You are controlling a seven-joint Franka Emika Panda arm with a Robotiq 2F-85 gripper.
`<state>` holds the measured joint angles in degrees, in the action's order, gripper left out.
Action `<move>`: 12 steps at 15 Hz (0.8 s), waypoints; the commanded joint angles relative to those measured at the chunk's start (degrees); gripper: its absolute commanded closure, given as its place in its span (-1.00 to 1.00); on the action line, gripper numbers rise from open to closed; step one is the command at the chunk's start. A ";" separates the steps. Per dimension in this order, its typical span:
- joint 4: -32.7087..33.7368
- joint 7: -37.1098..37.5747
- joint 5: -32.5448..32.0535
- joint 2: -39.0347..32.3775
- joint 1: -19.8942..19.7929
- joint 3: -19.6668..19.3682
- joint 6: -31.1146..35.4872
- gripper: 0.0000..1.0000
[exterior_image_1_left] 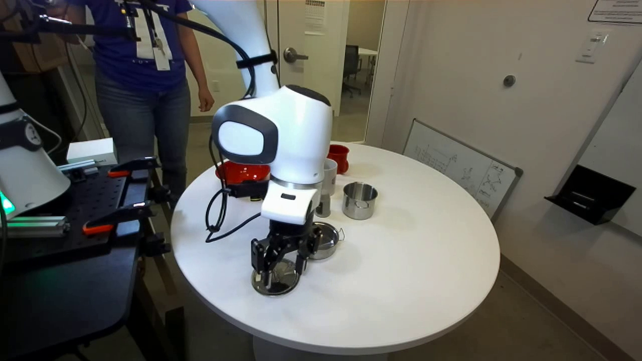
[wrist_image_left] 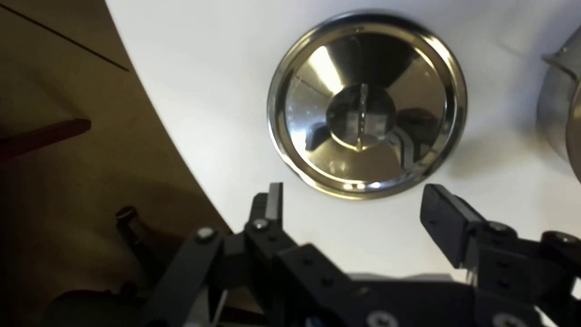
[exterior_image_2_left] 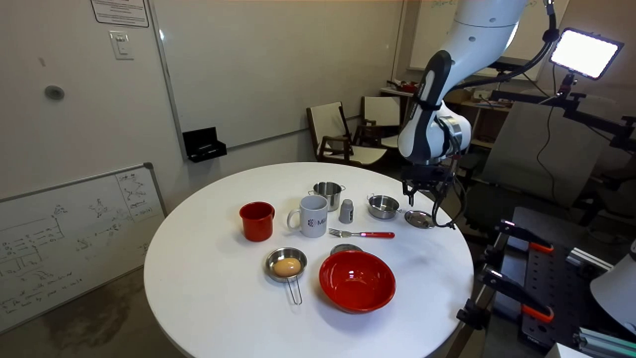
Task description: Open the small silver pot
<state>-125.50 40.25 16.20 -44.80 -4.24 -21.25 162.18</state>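
Apparently above the round silver lid hangs the black gripper, wide-spread, empty, beside the uncovered low silver pot.

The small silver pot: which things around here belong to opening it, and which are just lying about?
Belonging to the job:
small silver pot, standing open
round lid beside it, likely its own
gripper

Just lying about:
red bowl
red mug
white mug
grey shaker
fork
taller silver pot
small pan holding an egg
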 commanded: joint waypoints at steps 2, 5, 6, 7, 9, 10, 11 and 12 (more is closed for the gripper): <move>-4.30 8.88 -5.42 4.59 13.99 -12.26 -2.35 -1.00; -5.00 13.56 -12.23 6.67 22.90 -20.33 -6.13 -1.00; -5.07 14.84 -14.76 7.43 25.49 -22.57 -7.30 -1.00; -4.85 16.27 -17.28 7.91 27.97 -24.76 -8.74 -1.00; -3.13 16.03 -17.76 6.93 24.40 -21.79 -7.82 -1.00; -3.10 17.29 -19.55 7.66 26.30 -23.37 -9.08 -1.00; -3.14 17.88 -20.36 8.20 27.37 -24.15 -9.80 -1.00; -3.23 18.07 -20.67 8.42 27.87 -24.45 -10.06 -1.00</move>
